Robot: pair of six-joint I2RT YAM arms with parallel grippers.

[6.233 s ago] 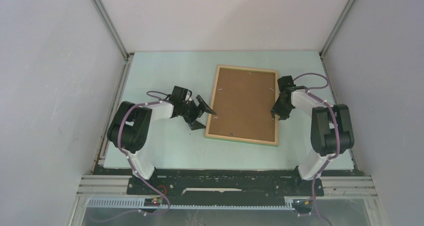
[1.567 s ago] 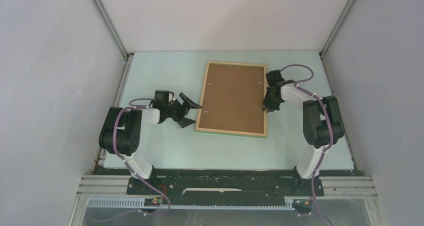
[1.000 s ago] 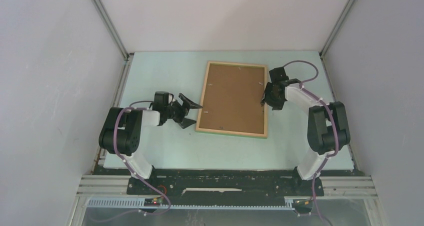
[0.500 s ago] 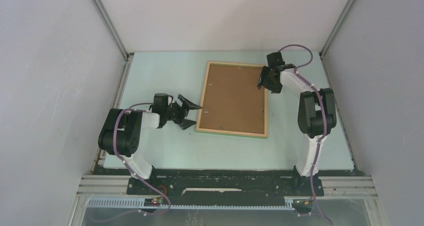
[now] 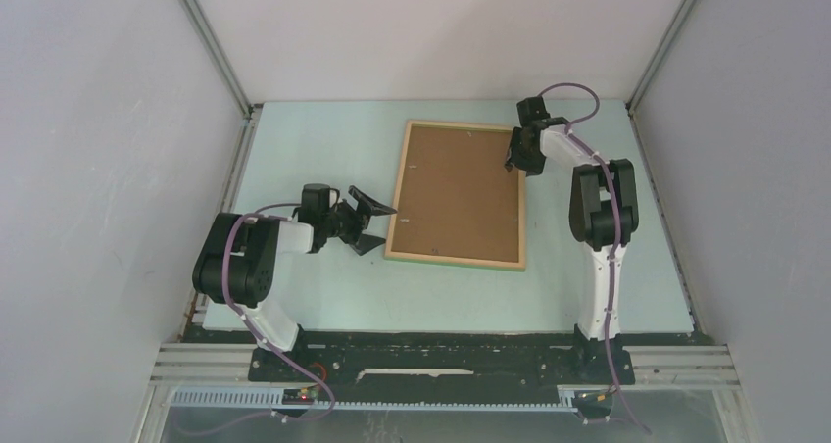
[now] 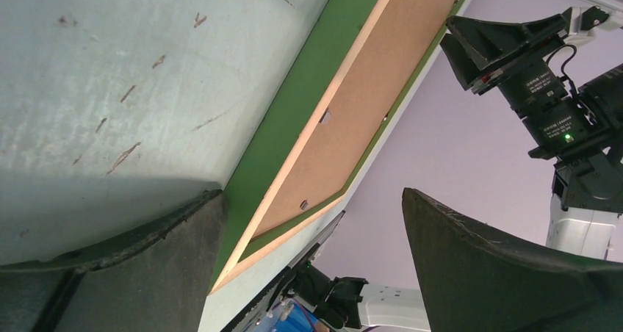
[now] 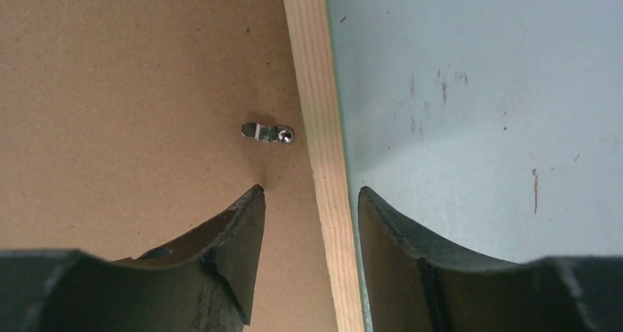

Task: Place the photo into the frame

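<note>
- One flat thing on the table [image 5: 323, 149]: the light wood frame, face down, its brown back up.
- Left gripper [image 5: 384, 224]: spread wide, just beside the frame's near left corner.
- Right gripper [image 5: 512, 162]: spread too, over the frame's far right edge, one finger above the brown back, the other above the table.
- Small metal clip [image 7: 267, 133] on the brown back, near that finger.

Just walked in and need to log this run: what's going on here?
Two robot arms work on a thin light-wood picture frame lying face down, its brown board back up. The right claw hangs over the frame's right rail beside a small metal clip. The left claw sits wide open at the left edge.
</note>
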